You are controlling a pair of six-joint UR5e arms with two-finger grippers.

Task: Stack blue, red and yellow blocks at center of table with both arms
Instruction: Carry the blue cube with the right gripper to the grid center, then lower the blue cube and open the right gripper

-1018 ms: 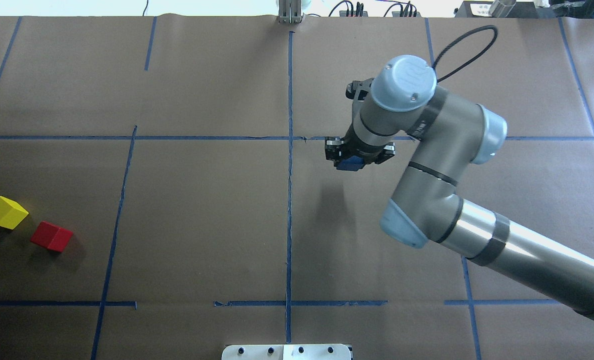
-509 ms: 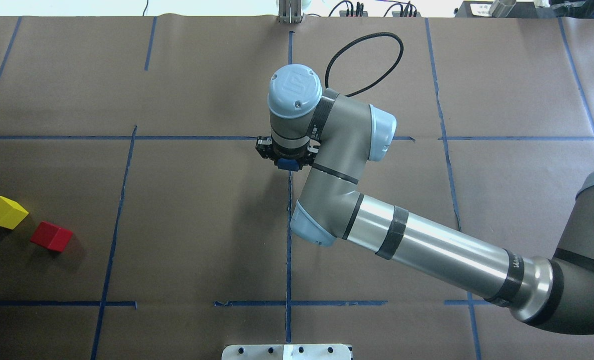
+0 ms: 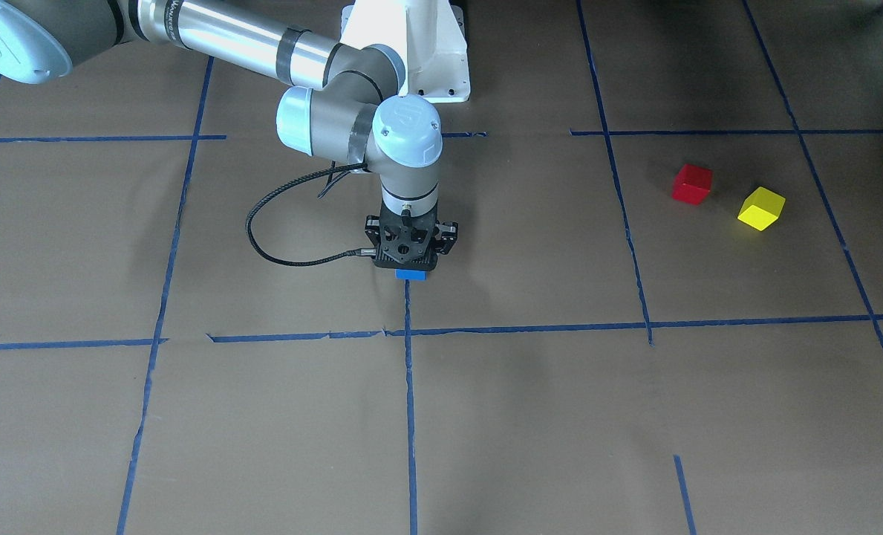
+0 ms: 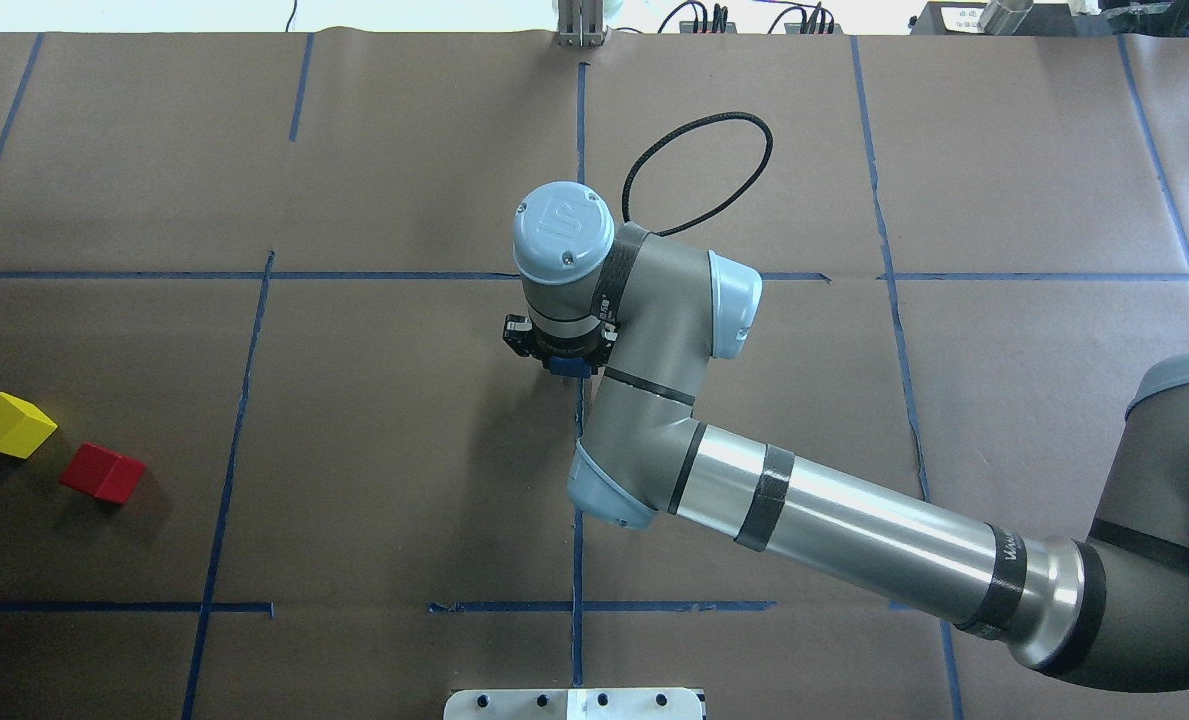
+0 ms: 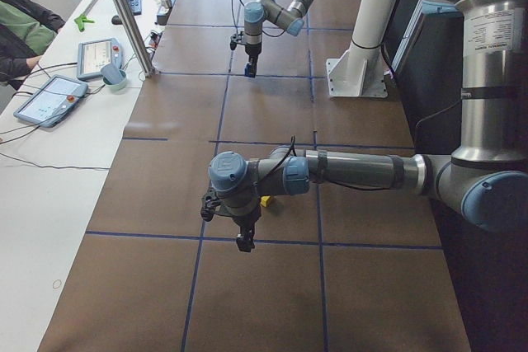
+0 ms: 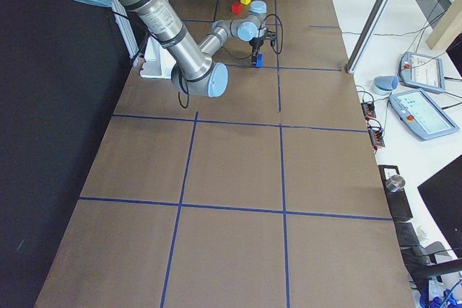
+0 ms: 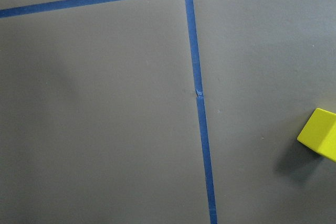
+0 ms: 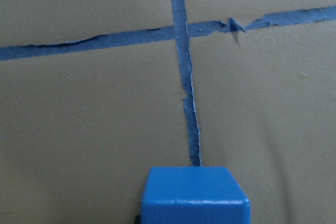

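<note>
You had the right gripper (image 3: 410,260) clenched on the blue block (image 3: 411,274), right over the blue tape line (image 4: 576,570) at the middle of the table (image 4: 404,450), well away from every edge. You probably couldn't tell whether the block touched the paper. The red block (image 4: 103,472) and the yellow block (image 4: 11,425) sat close together, not touching, near the table's left edge. The left gripper (image 5: 242,241) hung near them, but I cannot tell whether it was released or clenched.

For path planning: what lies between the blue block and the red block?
Between blue block and red block, only bare paper crossed by one tape line, per the overhead view.
</note>
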